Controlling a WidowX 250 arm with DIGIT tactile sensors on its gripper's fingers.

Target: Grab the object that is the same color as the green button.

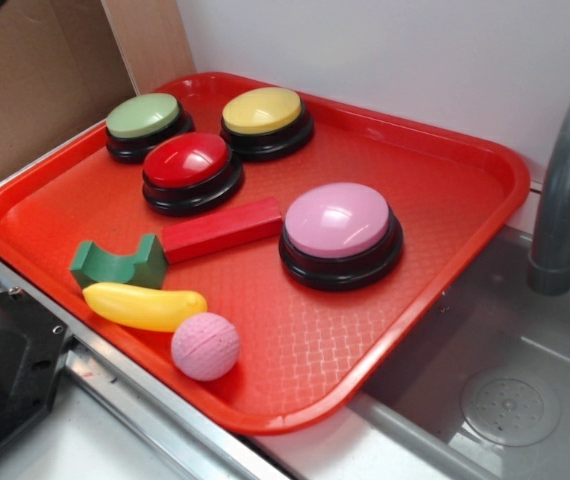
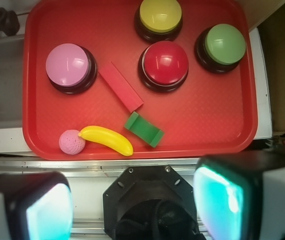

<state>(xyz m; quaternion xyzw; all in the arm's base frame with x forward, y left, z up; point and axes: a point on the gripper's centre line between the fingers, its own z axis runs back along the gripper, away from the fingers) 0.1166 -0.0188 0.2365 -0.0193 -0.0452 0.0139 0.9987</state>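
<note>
The red tray (image 1: 465, 215) carries the green button (image 1: 143, 116) at its far corner and the notched green block (image 1: 117, 262) near the front edge, between red block (image 1: 221, 228) and banana (image 1: 145, 305). The gripper (image 2: 132, 205) hangs high above, wide open and empty; the grab hasn't begun.

1. Green block (image 1: 117, 263) (image 2: 143, 129): small, dark green, with a curved notch on top, lying at the tray's near edge.
2. Green button (image 1: 144, 117) (image 2: 225, 44): pale sage dome on a black base, seemingly unpressed, at the far corner.
</note>
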